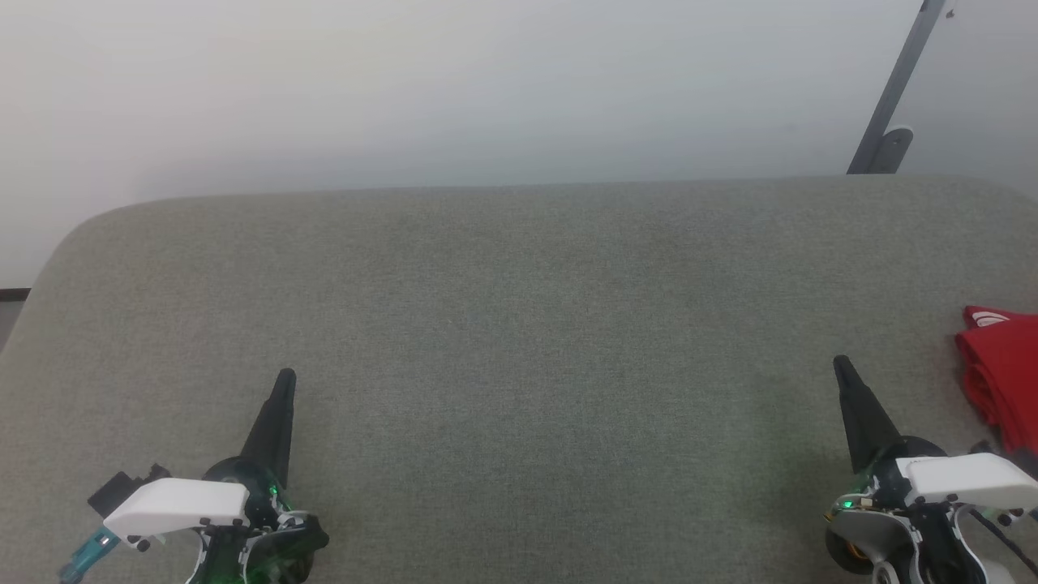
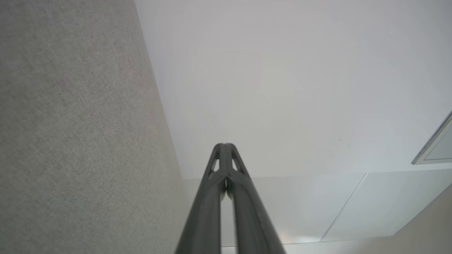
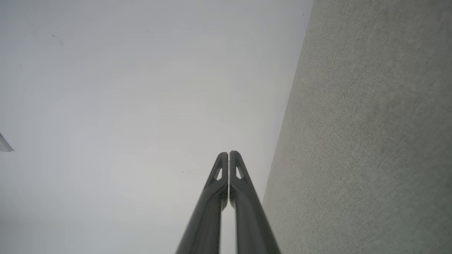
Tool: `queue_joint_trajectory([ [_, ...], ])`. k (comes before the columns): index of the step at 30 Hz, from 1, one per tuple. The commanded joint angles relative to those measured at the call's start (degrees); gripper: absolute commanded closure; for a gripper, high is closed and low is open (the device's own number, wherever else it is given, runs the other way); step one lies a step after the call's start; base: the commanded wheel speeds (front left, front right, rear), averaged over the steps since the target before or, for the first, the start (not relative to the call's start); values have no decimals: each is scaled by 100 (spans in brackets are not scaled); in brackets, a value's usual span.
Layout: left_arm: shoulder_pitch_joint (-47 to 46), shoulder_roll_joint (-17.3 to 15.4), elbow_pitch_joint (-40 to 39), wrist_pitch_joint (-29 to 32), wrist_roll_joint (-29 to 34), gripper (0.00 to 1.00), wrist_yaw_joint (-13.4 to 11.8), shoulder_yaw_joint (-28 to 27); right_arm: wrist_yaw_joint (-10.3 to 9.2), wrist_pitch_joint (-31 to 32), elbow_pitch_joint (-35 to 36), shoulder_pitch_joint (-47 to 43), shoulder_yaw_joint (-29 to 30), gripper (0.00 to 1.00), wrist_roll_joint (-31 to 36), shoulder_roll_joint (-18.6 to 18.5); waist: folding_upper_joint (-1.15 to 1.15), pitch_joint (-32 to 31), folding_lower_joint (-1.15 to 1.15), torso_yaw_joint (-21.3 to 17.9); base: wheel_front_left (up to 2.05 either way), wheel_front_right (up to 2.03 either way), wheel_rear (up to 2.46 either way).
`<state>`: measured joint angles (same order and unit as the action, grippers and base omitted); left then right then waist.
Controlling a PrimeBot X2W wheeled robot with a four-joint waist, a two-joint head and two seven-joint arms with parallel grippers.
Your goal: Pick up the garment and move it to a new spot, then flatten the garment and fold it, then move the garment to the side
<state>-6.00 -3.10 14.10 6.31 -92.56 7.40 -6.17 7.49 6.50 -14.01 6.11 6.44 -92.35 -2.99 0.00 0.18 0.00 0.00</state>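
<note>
The left tool at 7 o'clock and right tool at 5 are closed, empty; the garment lies at 3 o'clock

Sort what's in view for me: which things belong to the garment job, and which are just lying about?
Job:
- red garment, lying at the head view's right edge
- left claw and right claw, both shut, holding nothing

Just there:
- grey upholstered surface, the support only
- slanted grey bar
- white wall
</note>
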Motion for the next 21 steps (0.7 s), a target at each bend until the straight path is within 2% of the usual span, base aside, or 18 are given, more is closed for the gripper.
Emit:
queue_joint_trajectory([
  [1,-56,5,-2,27,-7,100,16,-27,0,16,-7,34,13,100,-22,23,0,0,0,0,0,0,0],
  [21,-57,12,-2,27,4,100,16,-33,0,18,-8,34,16,100,-17,26,0,0,0,0,0,0,0],
])
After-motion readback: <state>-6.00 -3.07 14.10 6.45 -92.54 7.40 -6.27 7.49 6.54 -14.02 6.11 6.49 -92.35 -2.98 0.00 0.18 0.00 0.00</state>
